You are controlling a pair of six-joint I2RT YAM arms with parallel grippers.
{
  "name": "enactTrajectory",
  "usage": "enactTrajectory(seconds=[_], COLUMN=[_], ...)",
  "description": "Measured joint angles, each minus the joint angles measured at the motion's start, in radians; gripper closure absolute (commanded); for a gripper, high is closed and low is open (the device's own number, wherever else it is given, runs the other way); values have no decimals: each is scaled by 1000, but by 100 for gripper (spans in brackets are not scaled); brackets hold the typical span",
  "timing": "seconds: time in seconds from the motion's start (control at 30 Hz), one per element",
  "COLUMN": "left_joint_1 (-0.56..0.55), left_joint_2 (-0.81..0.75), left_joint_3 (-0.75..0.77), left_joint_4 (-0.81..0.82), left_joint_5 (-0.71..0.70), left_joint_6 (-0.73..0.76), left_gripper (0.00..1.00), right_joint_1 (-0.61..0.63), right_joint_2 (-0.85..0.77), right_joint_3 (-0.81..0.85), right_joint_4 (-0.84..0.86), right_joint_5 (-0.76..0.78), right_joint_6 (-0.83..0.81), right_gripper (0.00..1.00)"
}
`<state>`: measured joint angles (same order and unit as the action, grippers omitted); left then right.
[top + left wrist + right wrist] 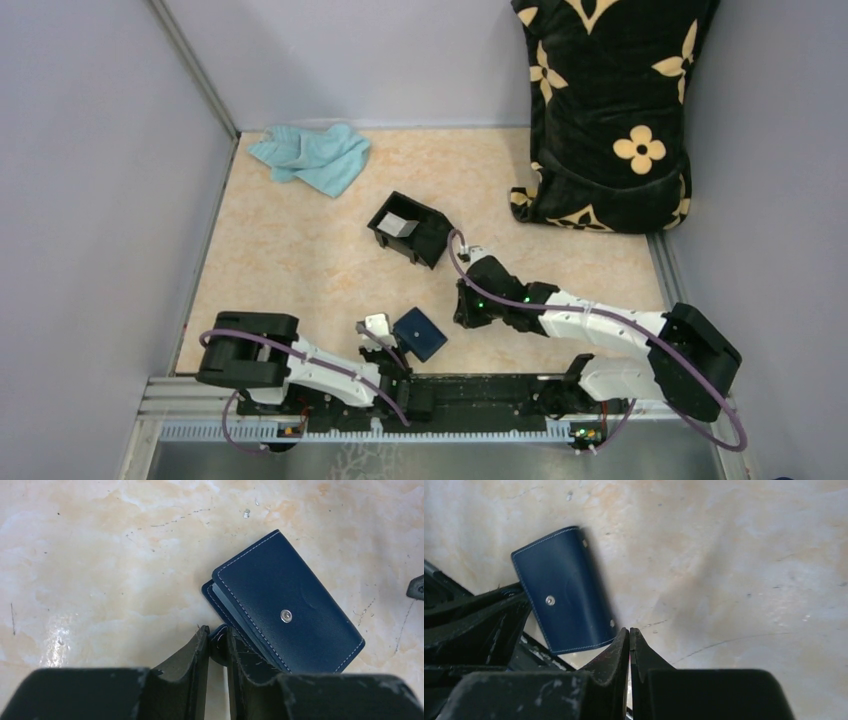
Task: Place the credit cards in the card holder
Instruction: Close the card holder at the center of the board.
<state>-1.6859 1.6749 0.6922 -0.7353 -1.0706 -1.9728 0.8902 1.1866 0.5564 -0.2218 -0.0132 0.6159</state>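
Note:
The card holder, a navy-blue wallet with a silver snap, lies folded on the marble tabletop near the front edge. In the left wrist view the card holder lies just ahead of my left gripper, whose jaws are slightly open at its small closing tab. A pale edge shows between its covers. My right gripper hovers to the right of the card holder, shut with nothing between its fingers. One pale credit card lies inside the black box.
A teal cloth lies crumpled at the back left. A black cushion with yellow flowers leans in the back right corner. Grey walls close in the table on three sides. The arms' base rail runs along the near edge.

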Motion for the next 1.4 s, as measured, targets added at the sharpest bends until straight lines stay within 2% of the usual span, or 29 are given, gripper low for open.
enactTrajectory(seconds=[0.2, 0.5, 0.67, 1.07, 1.4], left_joint_1=[0, 0, 6, 10, -37], left_joint_2=[-62, -200, -215, -246, -306], left_joint_3=[-88, -259, -284, -299, -283], left_joint_4=[150, 465, 547, 595, 497], left_joint_5=[-38, -59, -58, -27, 5], left_joint_6=[133, 339, 421, 504, 505], left_gripper=[73, 73, 73, 74, 73], right_joint_1=[80, 151, 176, 183, 183], right_joint_2=[47, 157, 218, 327, 386], right_joint_3=[0, 37, 63, 66, 66], right_joint_4=[80, 187, 243, 334, 448], right_joint_5=[-56, -103, -114, -122, -137], right_joint_6=[40, 93, 111, 140, 160], right_gripper=[98, 99, 99, 100, 100])
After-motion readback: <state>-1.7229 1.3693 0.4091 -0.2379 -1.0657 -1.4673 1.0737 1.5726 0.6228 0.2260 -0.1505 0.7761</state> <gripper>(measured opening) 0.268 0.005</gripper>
